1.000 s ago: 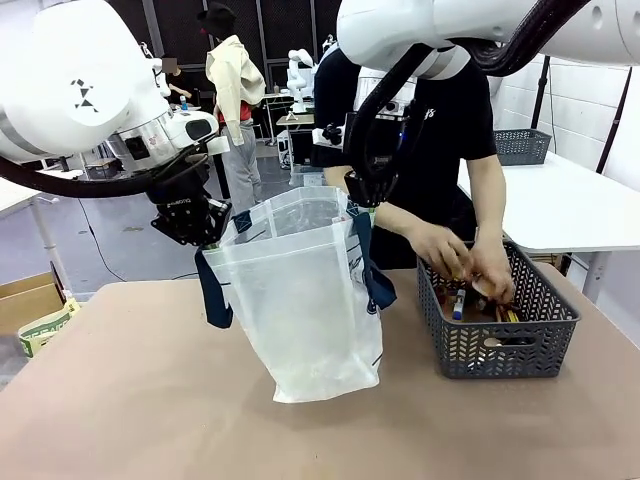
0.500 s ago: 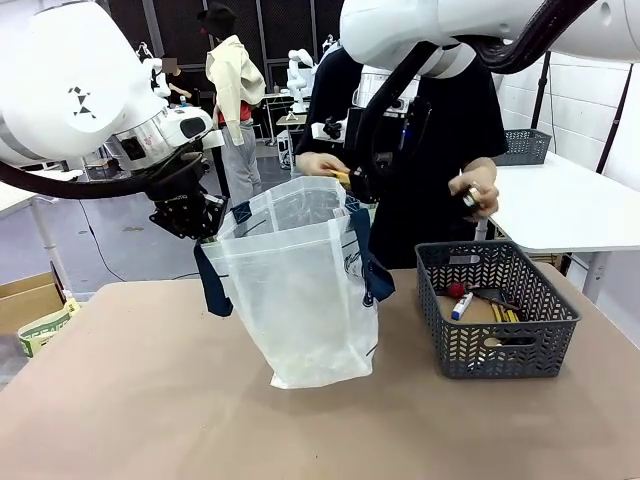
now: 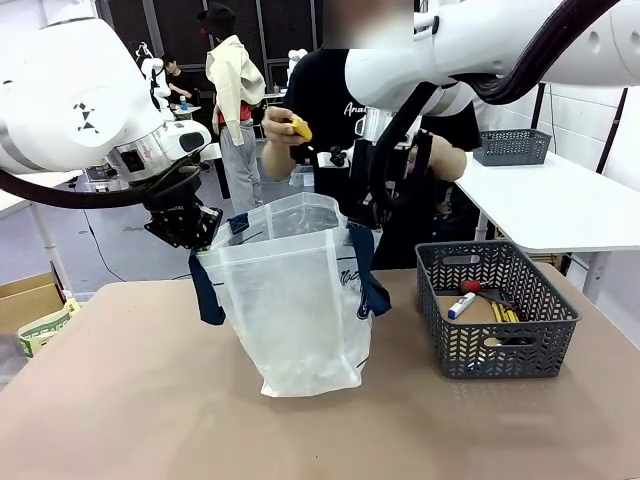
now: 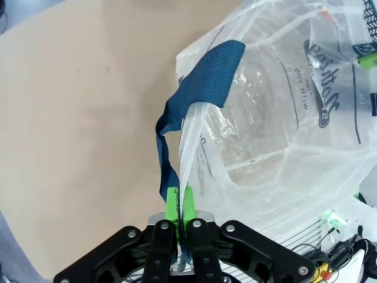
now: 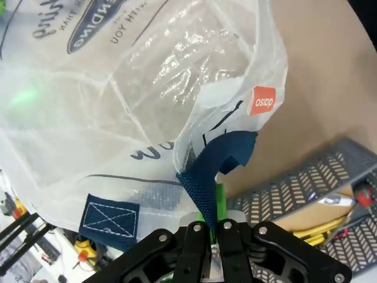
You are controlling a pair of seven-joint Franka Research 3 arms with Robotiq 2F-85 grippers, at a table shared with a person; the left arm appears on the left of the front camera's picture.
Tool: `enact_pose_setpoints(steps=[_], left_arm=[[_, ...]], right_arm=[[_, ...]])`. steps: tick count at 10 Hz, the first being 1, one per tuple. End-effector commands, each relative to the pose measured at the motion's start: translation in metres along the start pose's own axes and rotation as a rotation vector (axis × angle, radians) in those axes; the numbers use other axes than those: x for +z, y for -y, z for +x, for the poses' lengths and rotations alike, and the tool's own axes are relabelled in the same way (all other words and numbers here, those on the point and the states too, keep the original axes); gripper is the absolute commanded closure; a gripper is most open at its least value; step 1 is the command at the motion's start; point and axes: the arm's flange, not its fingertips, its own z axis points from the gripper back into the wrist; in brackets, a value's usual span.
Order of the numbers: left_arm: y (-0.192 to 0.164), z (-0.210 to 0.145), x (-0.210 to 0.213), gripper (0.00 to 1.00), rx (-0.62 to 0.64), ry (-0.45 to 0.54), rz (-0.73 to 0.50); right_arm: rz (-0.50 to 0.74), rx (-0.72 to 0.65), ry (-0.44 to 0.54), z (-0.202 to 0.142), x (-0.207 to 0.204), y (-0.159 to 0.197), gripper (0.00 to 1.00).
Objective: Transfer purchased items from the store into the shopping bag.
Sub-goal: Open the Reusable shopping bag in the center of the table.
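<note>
The shopping bag (image 3: pixel 295 300) hangs open over the middle of the table, a whitish translucent tote with navy straps. My left gripper (image 3: pixel 192 232) is shut on its left rim and strap, and in the left wrist view the green pads (image 4: pixel 178 203) pinch the strap and plastic of the bag (image 4: pixel 271 135). My right gripper (image 3: pixel 368 212) is shut on the right rim, and the right wrist view shows the navy strap (image 5: pixel 212 171) clamped at the jaws. Behind the bag a person's hand holds a small yellow item (image 3: pixel 298 127) above its mouth.
A dark grey lattice basket (image 3: pixel 495 310) stands on the table to the right of the bag, with a blue-capped marker and other small items inside, and it also appears in the right wrist view (image 5: pixel 306 183). Another grey basket (image 3: pixel 512 146) sits on the white table behind.
The person's hands left the basket and rose; one now holds a yellow item above the bag. The bag has shifted slightly left and its right rim has lowered a little.
</note>
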Motion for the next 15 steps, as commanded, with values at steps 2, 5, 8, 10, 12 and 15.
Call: enact_pose_setpoints(steps=[2, 5, 8, 10, 12, 15], left_arm=[[0.001, -0.002, -0.006, 1.00, -0.018, -0.021, 0.019], [0.012, 0.000, -0.018, 1.00, -0.070, -0.057, -0.007], [0.014, 0.002, -0.024, 1.00, -0.075, -0.070, -0.024], [0.017, -0.001, -0.022, 1.00, -0.052, -0.051, -0.009], [0.017, -0.001, -0.022, 1.00, -0.052, -0.051, -0.009], [0.017, -0.001, -0.022, 1.00, -0.052, -0.051, -0.009]], right_arm=[[-0.032, 0.042, -0.008, -0.002, -0.004, 0.004, 1.00], [-0.057, 0.041, -0.025, 0.001, -0.009, 0.002, 1.00], [-0.018, 0.034, -0.017, 0.003, -0.004, -0.001, 1.00], [-0.018, 0.034, -0.017, 0.003, -0.004, -0.001, 1.00], [-0.018, 0.034, -0.017, 0.003, -0.004, -0.001, 1.00], [-0.018, 0.034, -0.017, 0.003, -0.004, -0.001, 1.00]])
